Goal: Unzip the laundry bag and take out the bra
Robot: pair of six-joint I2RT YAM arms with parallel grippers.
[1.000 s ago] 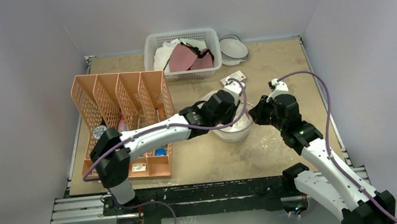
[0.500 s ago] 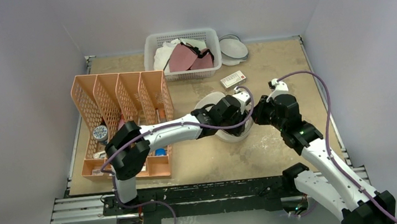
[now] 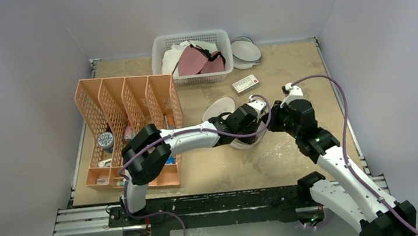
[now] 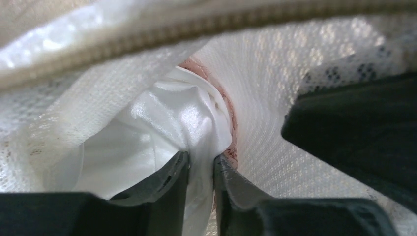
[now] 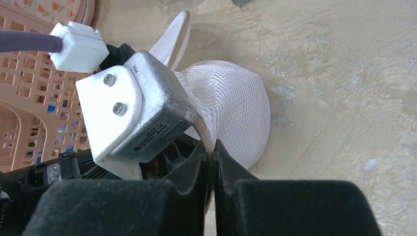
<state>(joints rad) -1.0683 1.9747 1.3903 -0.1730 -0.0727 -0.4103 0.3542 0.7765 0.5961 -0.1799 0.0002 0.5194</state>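
Pinching bra [image 4: 162, 118] deeper inside laundry bag [image 5: 238, 110], left gripper [image 4: 200, 163].

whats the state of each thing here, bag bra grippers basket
white round mesh laundry bag, unzipped, flap raised
soft pale pink lacy bra, inside the bag, pinched
left gripper, shut on the bra
right gripper, shut on the bag's zip rim
white plastic slotted basket, holds clothing

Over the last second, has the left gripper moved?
Yes. The left gripper has shifted toward the near edge and slightly right, away from the small box, into the laundry bag, pinching white fabric.
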